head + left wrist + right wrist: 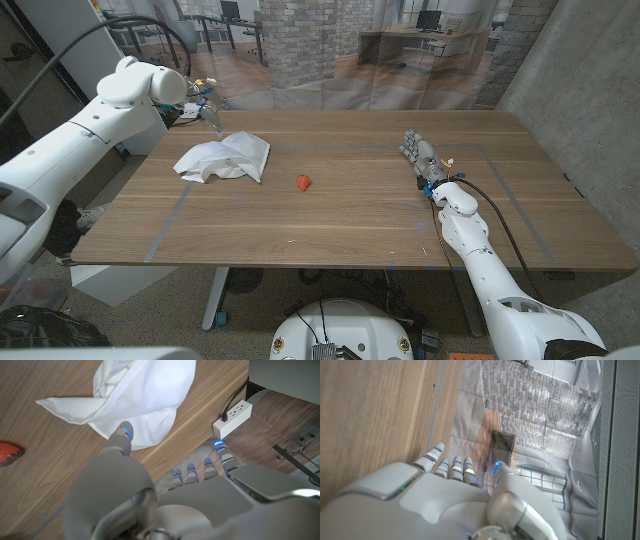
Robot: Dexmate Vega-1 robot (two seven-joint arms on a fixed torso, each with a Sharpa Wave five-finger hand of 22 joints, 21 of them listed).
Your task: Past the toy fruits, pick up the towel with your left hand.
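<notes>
Nearest our head camera, the bench (pixel 330 235) edge runs bare below both arms. Our task's thing, the towel (pixel 224 157), lies crumpled and white on the bench, its far corner just under our left hand (pixel 203 102). In the left wrist view the towel (pixel 135 397) sits just ahead of the thumb, whose tip looks to touch or nearly touch the cloth's edge; we cannot tell which. The other fingers (pixel 206 467) hang past the bench's far edge, over the floor, spread apart and holding nothing.

Beyond the thumb's side, well apart from the towel, lies one small red toy fruit (pixel 304 183), also seen in the left wrist view (pixel 10 453).

Our right hand (pixel 421 153) is held above the bench, well away from the towel, fingers (pixel 440 465) straight, side by side and holding nothing.

We judge the step to be the approach: our left hand is over the towel's far edge, but no grip is made. The next move calls for bringing the fingers back over the cloth, lowering onto the bunched folds, and closing thumb against fingers on a thick fold before lifting.
</notes>
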